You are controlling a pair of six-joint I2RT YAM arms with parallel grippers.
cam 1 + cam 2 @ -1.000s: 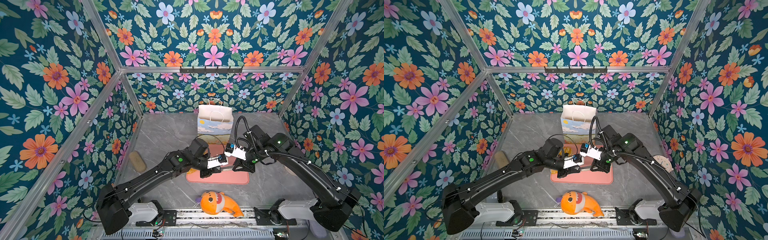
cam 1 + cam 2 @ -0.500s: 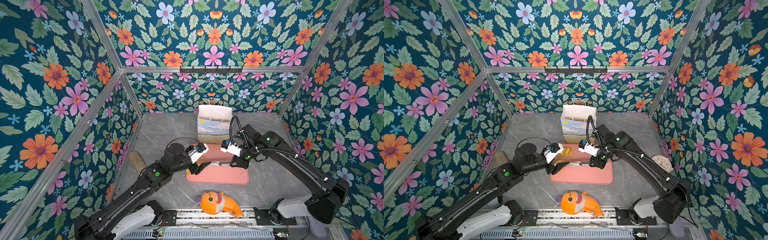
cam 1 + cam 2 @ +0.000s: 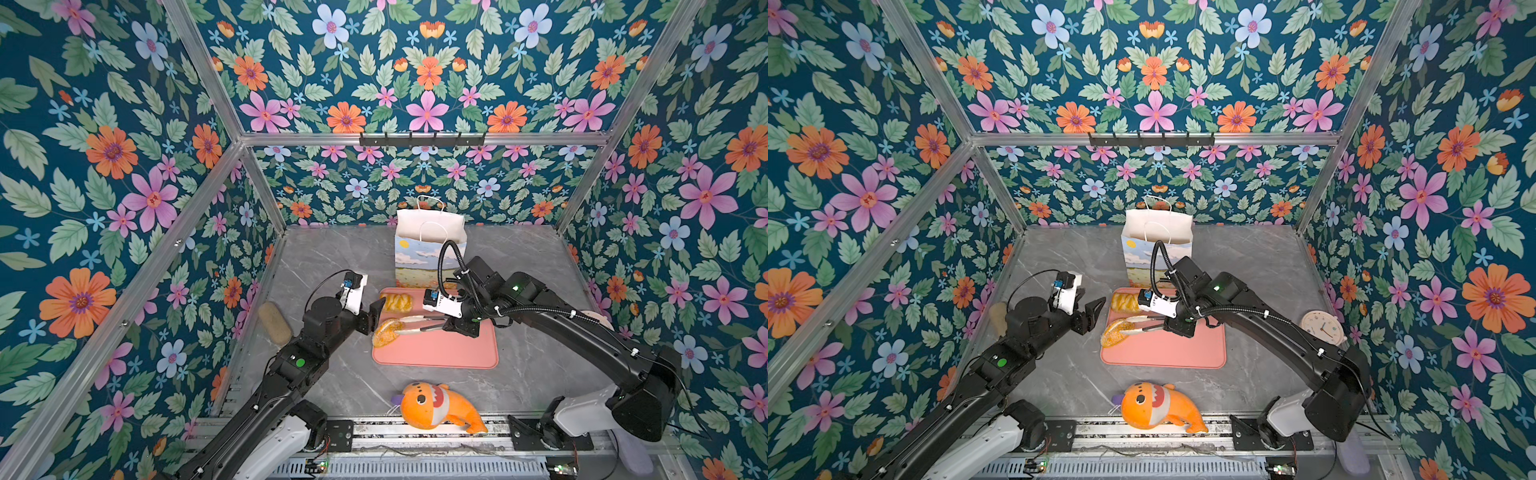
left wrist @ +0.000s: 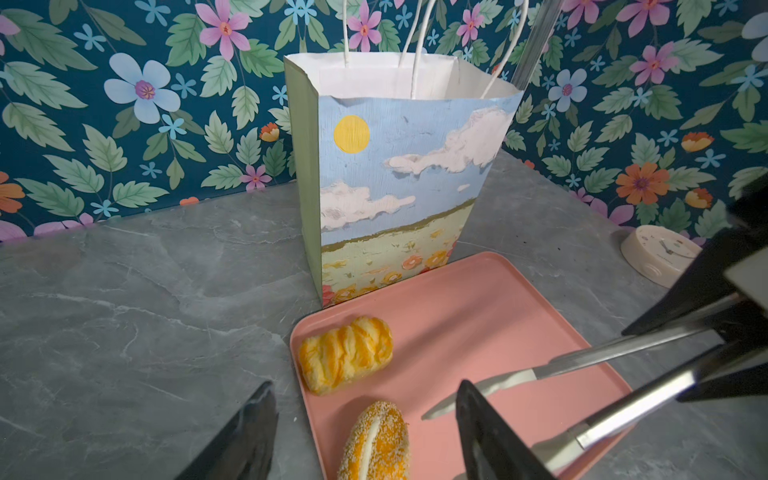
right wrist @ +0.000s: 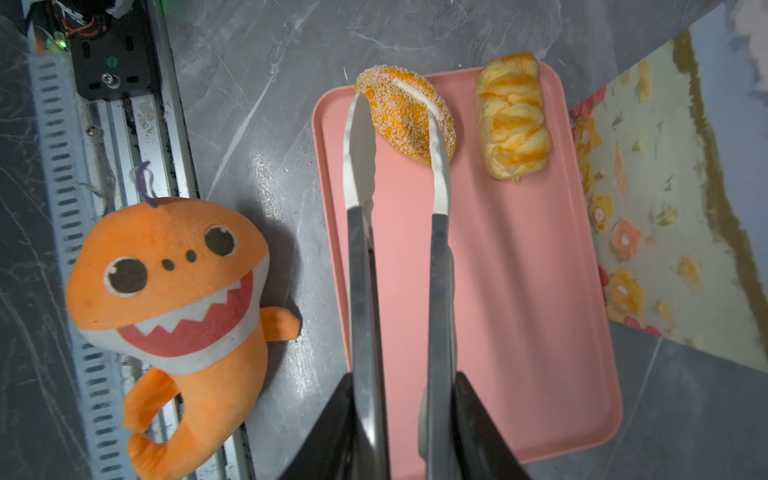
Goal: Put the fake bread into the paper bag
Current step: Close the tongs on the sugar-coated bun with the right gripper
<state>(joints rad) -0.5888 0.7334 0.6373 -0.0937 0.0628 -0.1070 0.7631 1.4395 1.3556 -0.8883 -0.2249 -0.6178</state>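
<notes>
Two pieces of fake bread lie at the left end of a pink tray: a sesame-speckled roll and a braided bun. My right gripper is shut on metal tongs. Their white tips stand apart on either side of the sesame roll; I cannot tell if they press it. My left gripper is open and empty, just off the tray's left edge beside the roll. The paper bag stands upright and open behind the tray.
An orange plush fish lies at the front by the rail. A tan oblong block rests against the left wall. A small round clock lies right of the tray. Flowered walls enclose the grey table.
My left gripper has let go near the tongs, drawn back left and opened. The right arm has swung the tongs left, and their tips have spread around the sesame roll.
</notes>
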